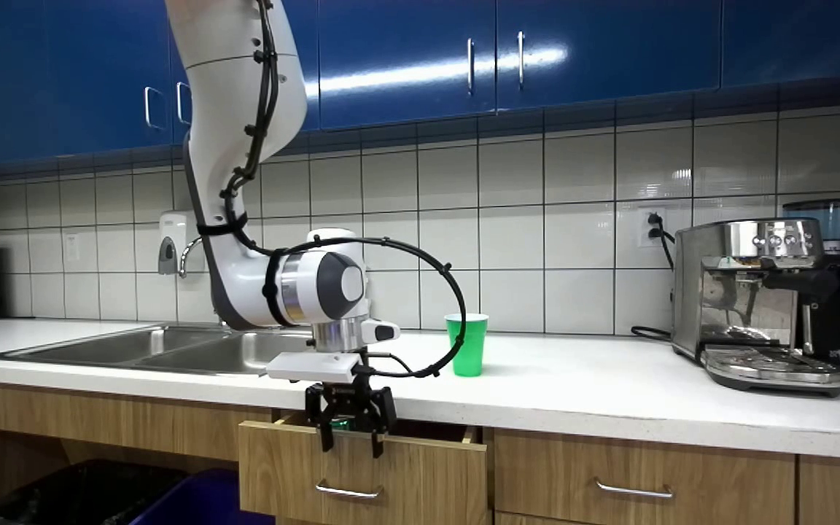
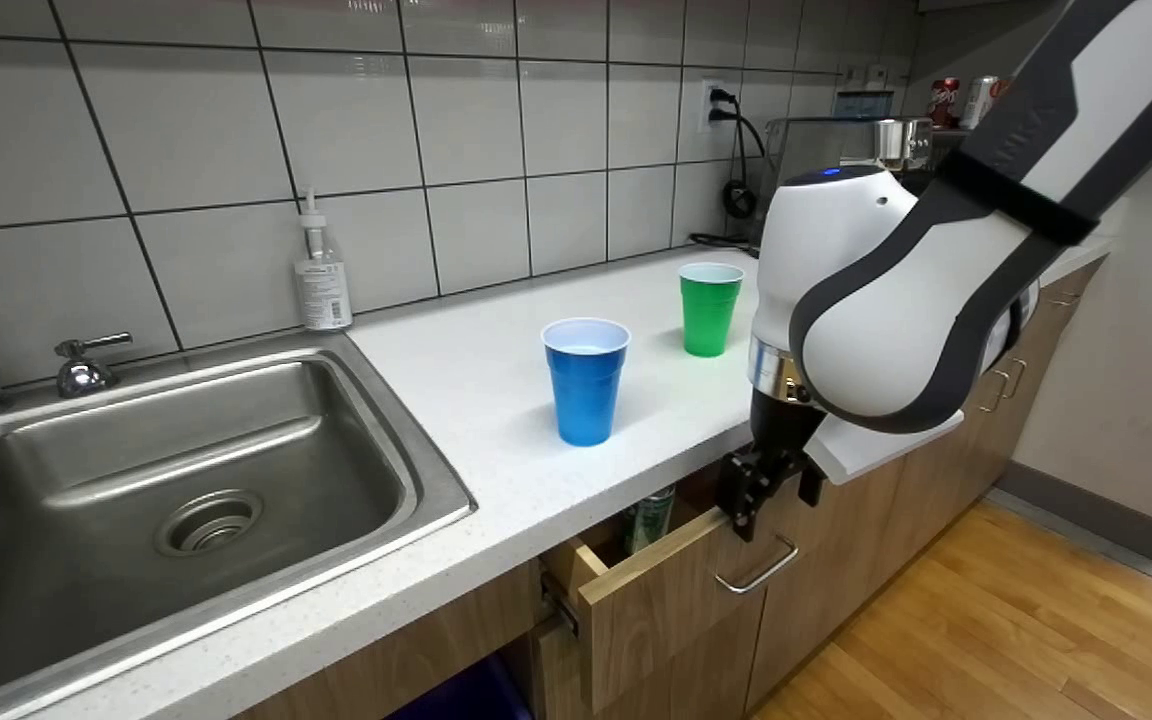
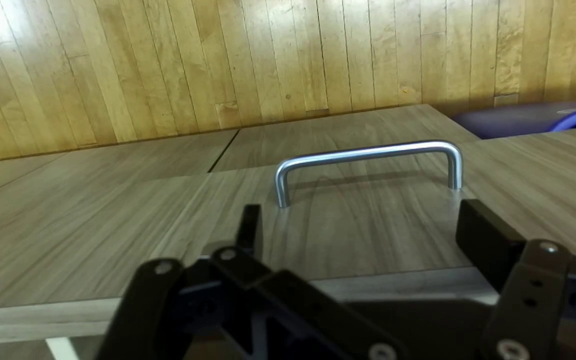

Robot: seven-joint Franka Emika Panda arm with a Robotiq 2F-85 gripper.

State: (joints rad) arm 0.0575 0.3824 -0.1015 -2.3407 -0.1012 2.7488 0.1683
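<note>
Countertop (image 2: 486, 400) is ending above the pulled-out drawer (image 2: 666, 600), lower centre in an exterior view, floor (image 2: 996, 610) stretching lower right; gripper (image 2: 778, 508) is hanging wide open above handle (image 2: 764, 575) (drawer contact unclear).

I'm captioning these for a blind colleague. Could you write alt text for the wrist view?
Open, empty jaws over the edge of a pulled-out wooden drawer, pointing toward its metal handle. A plank floor fills the top; part of a purple bin shows at right.
</note>
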